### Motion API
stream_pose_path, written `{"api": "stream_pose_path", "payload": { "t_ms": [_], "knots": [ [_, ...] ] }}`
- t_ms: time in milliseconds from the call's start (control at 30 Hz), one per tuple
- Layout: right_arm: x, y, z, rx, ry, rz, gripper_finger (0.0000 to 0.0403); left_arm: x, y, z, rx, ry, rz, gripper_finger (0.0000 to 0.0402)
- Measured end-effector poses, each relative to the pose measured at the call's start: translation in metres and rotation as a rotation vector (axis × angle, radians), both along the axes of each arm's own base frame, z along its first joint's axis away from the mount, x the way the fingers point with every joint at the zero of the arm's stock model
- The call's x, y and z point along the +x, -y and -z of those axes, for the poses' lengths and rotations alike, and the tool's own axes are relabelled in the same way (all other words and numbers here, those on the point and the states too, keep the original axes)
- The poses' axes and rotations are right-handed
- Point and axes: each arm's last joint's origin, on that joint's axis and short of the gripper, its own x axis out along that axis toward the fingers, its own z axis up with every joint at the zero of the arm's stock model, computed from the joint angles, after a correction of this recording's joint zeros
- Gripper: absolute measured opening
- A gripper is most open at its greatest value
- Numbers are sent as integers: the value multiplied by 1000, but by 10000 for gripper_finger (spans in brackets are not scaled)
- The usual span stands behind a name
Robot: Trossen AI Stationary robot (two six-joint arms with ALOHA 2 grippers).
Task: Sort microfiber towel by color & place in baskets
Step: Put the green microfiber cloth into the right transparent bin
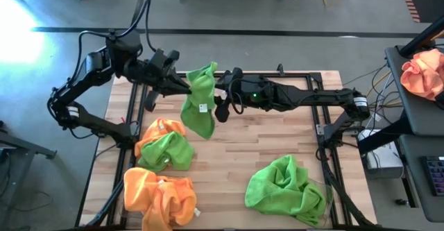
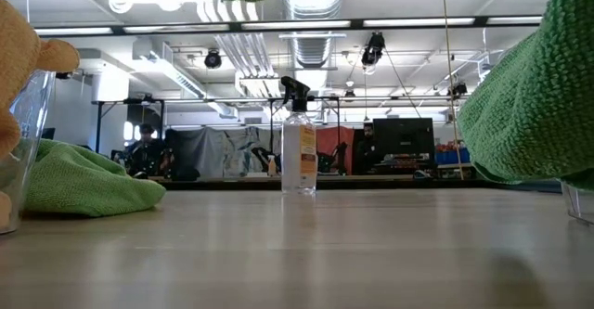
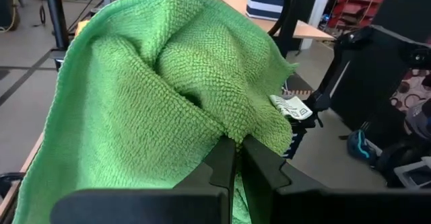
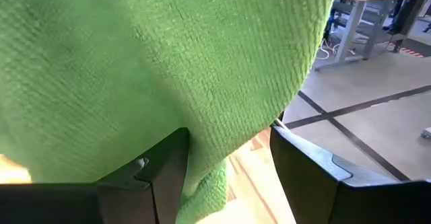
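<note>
A lime green microfiber towel (image 1: 200,103) hangs above the table's far middle, held up by my left gripper (image 1: 182,85), which is shut on it. My right gripper (image 1: 220,98) stands open at the towel's right side, and the cloth (image 4: 202,62) hangs down between its two fingers. A heap of orange and green towels (image 1: 163,146) lies on the table's left side. Of the two clear baskets, the near left one (image 1: 190,218) holds orange towels (image 1: 158,198) and the near right one (image 1: 320,204) holds green towels (image 1: 283,186). My left gripper pinches a bunched fold of the green towel (image 3: 237,131) between its two shut fingers (image 3: 222,167), coming nearly level from the table's left. The towel is lifted clear of the table and drapes slack over and below the fingers. My right gripper has the cloth between its open fingers (image 4: 165,167); whether they touch it I cannot tell.
A small clear spray bottle (image 2: 299,151) stands upright at the table's far edge. A peach-orange cloth bundle (image 1: 423,71) lies on a side stand beyond the table's right edge. Bare wood (image 1: 236,155) shows in the table's middle between heap and baskets.
</note>
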Motion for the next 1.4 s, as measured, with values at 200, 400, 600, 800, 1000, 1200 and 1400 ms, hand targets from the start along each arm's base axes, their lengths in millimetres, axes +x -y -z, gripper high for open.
{"api": "stream_pose_path", "payload": {
  "t_ms": [200, 400, 600, 800, 1000, 1200, 1400],
  "knots": [
    [0, -1, 0, 18, 7, -29, 206, 1, 0, 1, 7, -2, 4, 1],
    [1, -3, -1, 78, 27, -94, 195, 3, -1, 3, 24, -15, 10, 1],
    [1, -4, -2, 87, 42, -116, 142, 3, -1, 4, 31, -18, 10, 1],
    [1, -4, -2, 85, 43, -116, 73, 3, -1, 5, 28, -27, 10, 1],
    [1, -4, -2, 84, 42, -116, 18, 3, -1, 6, 26, -35, 10, 1],
    [1, -4, -2, 85, 42, -116, 9, 2, -1, 8, 20, -59, 11, 1],
    [0, -4, -3, 84, 44, -116, 9, -4, 1, 14, 35, -128, 23, 5]
  ]
}}
